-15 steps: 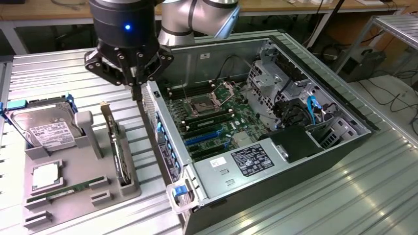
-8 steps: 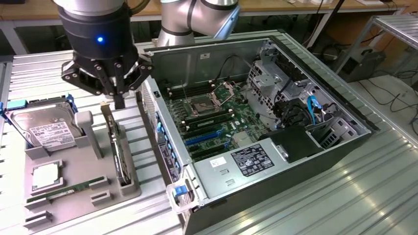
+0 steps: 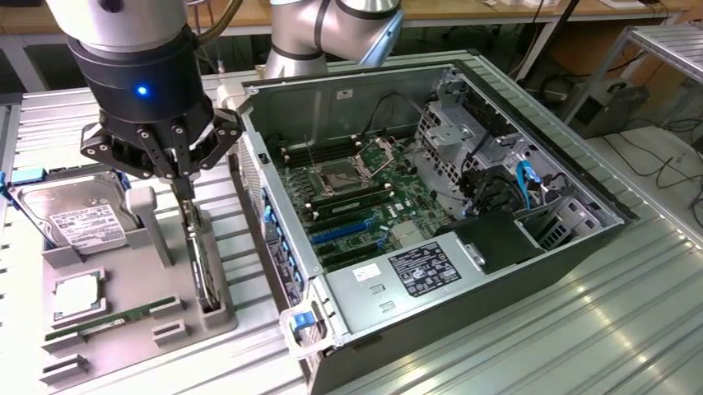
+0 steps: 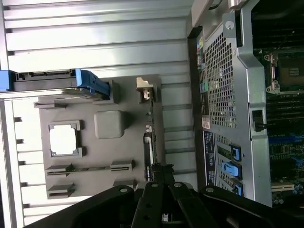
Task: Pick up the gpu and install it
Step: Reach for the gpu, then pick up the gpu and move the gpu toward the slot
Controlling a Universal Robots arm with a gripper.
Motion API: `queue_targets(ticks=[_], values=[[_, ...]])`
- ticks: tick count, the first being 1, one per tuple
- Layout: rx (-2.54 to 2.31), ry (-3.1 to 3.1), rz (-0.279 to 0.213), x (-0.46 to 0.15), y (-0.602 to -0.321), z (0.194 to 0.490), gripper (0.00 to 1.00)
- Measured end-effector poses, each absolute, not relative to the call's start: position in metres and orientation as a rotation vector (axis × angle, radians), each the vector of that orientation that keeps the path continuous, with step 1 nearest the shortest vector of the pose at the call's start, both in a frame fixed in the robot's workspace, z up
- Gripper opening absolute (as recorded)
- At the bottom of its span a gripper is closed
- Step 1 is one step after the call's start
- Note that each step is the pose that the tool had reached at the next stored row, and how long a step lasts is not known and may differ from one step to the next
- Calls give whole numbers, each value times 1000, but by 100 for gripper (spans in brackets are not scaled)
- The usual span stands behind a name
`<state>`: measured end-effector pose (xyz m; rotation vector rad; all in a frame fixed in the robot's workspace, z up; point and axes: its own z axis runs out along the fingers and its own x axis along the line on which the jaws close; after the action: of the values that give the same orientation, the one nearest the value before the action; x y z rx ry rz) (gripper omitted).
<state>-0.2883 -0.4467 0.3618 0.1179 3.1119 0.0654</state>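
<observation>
The gpu [image 3: 203, 263] is a thin dark card standing on its long edge in a slot of the grey parts tray [image 3: 132, 341], on the exterior view's left. My gripper [image 3: 183, 196] hangs straight over it, fingers drawn together on the card's upper edge near its far end. In the wrist view the gpu [image 4: 150, 135] shows edge-on as a dark line across the tray [image 4: 109, 156], and the gripper [image 4: 159, 172] is shut on its near end. The card still sits in the tray slot.
The open computer case [image 3: 439, 206] lies right beside the tray, motherboard up, with blue expansion slots [image 3: 341, 234]. Its perforated rear wall [image 4: 223, 85] is close to the card. The tray also holds a hard drive [image 3: 79, 218], a processor [image 3: 77, 295] and a green memory stick [image 3: 104, 325].
</observation>
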Motion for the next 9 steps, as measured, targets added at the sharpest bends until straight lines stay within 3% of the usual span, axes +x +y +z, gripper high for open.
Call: queue_targets(ticks=[9], values=[[118, 3112, 66, -288, -447, 362, 11]])
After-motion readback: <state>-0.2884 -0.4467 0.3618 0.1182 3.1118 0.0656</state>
